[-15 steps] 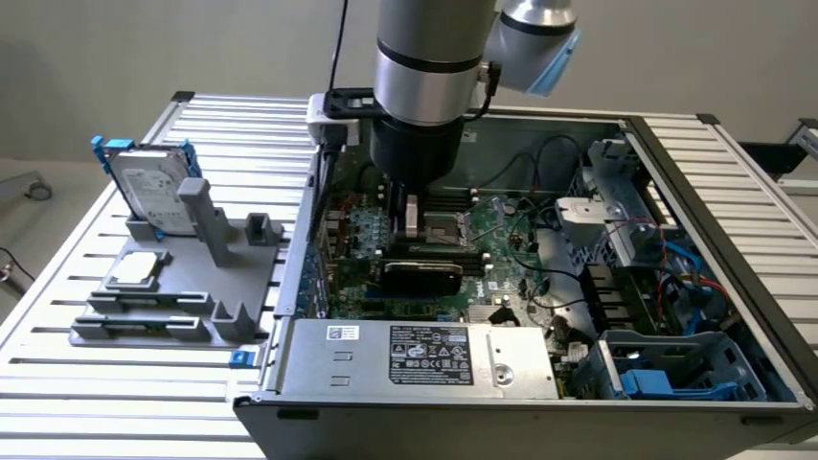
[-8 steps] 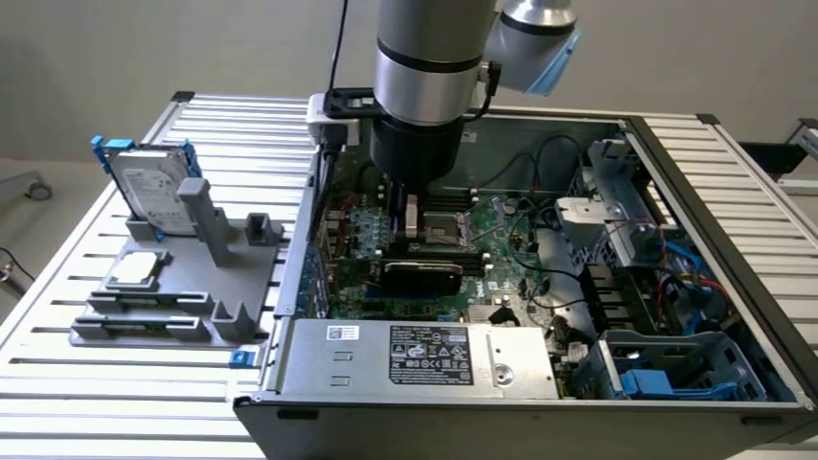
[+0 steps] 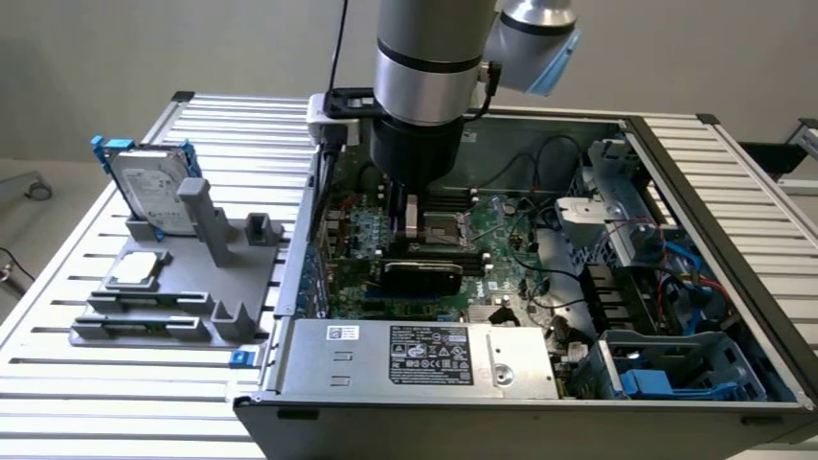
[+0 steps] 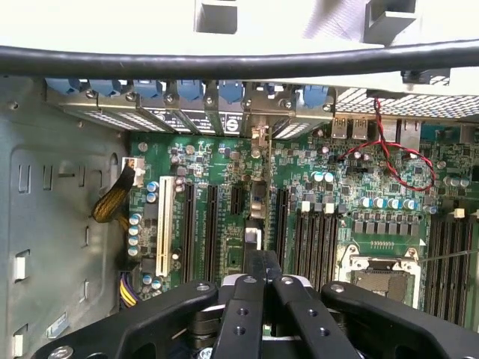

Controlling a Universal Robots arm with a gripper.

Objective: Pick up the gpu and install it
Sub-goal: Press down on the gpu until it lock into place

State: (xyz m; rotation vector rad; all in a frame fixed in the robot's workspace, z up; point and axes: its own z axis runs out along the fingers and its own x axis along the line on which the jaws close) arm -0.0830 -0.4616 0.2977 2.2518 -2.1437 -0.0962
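- One gripper (image 4: 260,280) shut, not holding the gpu (image 4: 258,198); card upright over motherboard (image 4: 337,194) slots inside open computer case (image 3: 715,192)
- hard drive (image 3: 151,187) standing in grey holder on bench (image 3: 77,383)

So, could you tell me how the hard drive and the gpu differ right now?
The hard drive is silver in a blue bracket; the gpu shows a black face. The hard drive stands in the grey holder outside the case; the gpu is inside the case, over the motherboard. Nothing touches the hard drive; the claw is shut on nothing. Both are flat rectangles.
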